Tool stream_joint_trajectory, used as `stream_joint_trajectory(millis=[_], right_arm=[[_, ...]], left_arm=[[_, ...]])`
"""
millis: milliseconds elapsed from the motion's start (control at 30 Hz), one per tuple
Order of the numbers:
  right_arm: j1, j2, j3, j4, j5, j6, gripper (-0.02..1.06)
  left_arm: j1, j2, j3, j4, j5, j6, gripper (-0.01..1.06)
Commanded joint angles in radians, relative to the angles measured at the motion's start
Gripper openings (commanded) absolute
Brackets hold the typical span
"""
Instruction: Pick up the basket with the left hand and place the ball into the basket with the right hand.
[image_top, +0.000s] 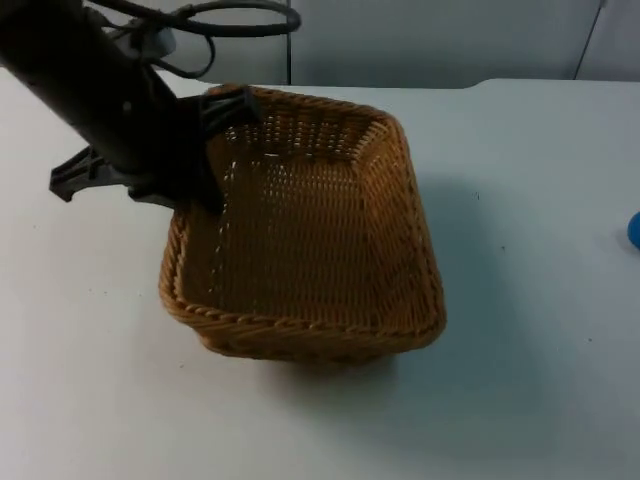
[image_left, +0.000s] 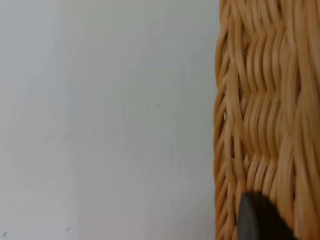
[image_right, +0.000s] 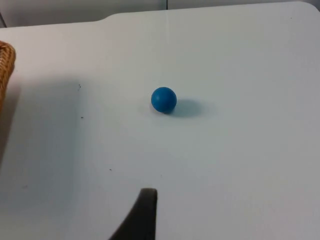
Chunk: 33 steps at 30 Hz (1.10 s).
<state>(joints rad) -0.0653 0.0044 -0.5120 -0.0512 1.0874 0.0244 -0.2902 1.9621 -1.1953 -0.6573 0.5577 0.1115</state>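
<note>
A woven tan basket (image_top: 310, 240) with nothing in it sits in the middle of the top view, tilted, and casts a wide shadow on the table to its right. My left gripper (image_top: 212, 150) is shut on the basket's left rim. In the left wrist view the wicker wall (image_left: 265, 100) stands close, with a black fingertip (image_left: 257, 217) against it. A small blue ball (image_right: 163, 99) lies on the white table, well ahead of my right gripper (image_right: 145, 212) and apart from it. The same ball (image_top: 634, 230) sits at the right edge of the top view.
The white table (image_top: 520, 380) runs back to a grey partition wall (image_top: 440, 40). One corner of the basket (image_right: 6, 60) is seen in the right wrist view, far from the ball, with its shadow on the table beside it.
</note>
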Motion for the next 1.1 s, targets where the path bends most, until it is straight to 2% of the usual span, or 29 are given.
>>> stream_joint_trajectory(millis=[0, 200, 300, 367, 533, 867, 1067], right_arm=[[-0.006, -0.004, 0.004, 0.001, -0.009, 0.001, 0.92], [-0.006, -0.004, 0.004, 0.001, -0.009, 0.001, 0.92], [-0.006, -0.004, 0.004, 0.001, -0.009, 0.001, 0.92], [-0.006, -0.004, 0.004, 0.001, -0.009, 0.001, 0.92], [-0.006, -0.004, 0.004, 0.003, -0.009, 0.001, 0.92], [-0.006, -0.004, -0.007, 0.001, 0.006, 0.030, 0.92], [-0.006, 0.138, -0.070, 0.001, -0.019, 0.040, 0.92]], left_arm=[[0.014, -0.076, 0.065, -0.021, -0.031, -0.010, 0.00], [0.019, -0.199, 0.197, -0.086, -0.055, 0.042, 0.00], [0.019, -0.260, 0.248, -0.230, -0.035, 0.156, 0.00], [0.019, -0.290, 0.278, -0.282, -0.025, 0.186, 0.00], [0.019, -0.316, 0.320, -0.282, -0.010, 0.187, 0.00], [0.019, -0.316, 0.324, -0.310, 0.004, 0.203, 0.00], [0.019, -0.316, 0.324, -0.312, 0.006, 0.215, 0.00]])
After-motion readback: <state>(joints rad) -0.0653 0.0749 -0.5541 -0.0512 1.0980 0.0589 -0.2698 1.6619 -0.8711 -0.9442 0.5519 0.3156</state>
